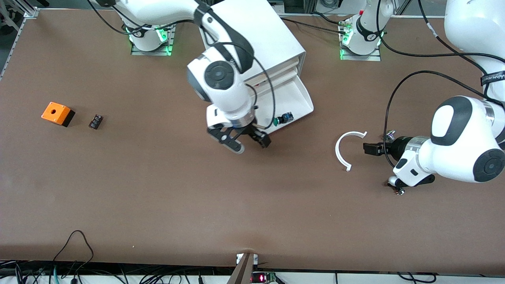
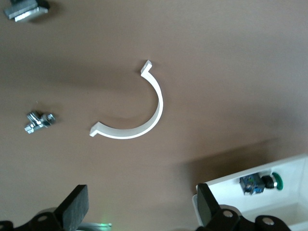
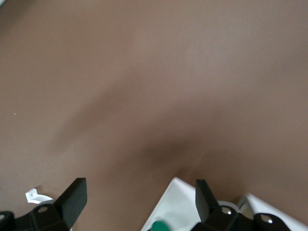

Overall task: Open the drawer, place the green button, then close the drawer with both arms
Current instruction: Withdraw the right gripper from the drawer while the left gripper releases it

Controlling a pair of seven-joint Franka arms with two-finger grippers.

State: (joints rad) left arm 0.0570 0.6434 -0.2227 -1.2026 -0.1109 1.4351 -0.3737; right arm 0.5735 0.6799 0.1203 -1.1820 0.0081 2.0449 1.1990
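The white cabinet [image 1: 272, 43] stands at the robots' side of the table. Its lowest drawer [image 1: 300, 100] is pulled out. The button [image 1: 283, 118], green cap and black-and-blue body, lies in that drawer near its front edge; it also shows in the left wrist view [image 2: 262, 183], and its green cap shows in the right wrist view [image 3: 159, 225]. My right gripper [image 1: 250, 142] is open and empty, up over the drawer's front corner. My left gripper [image 1: 365, 148] is open and empty, high over the table toward the left arm's end.
A white half-ring [image 1: 345, 148] lies on the table beside the left gripper, also in the left wrist view [image 2: 137, 113]. Small silver bolts [image 2: 39, 121] lie near it. An orange box [image 1: 57, 113] and a small black part [image 1: 95, 121] lie toward the right arm's end.
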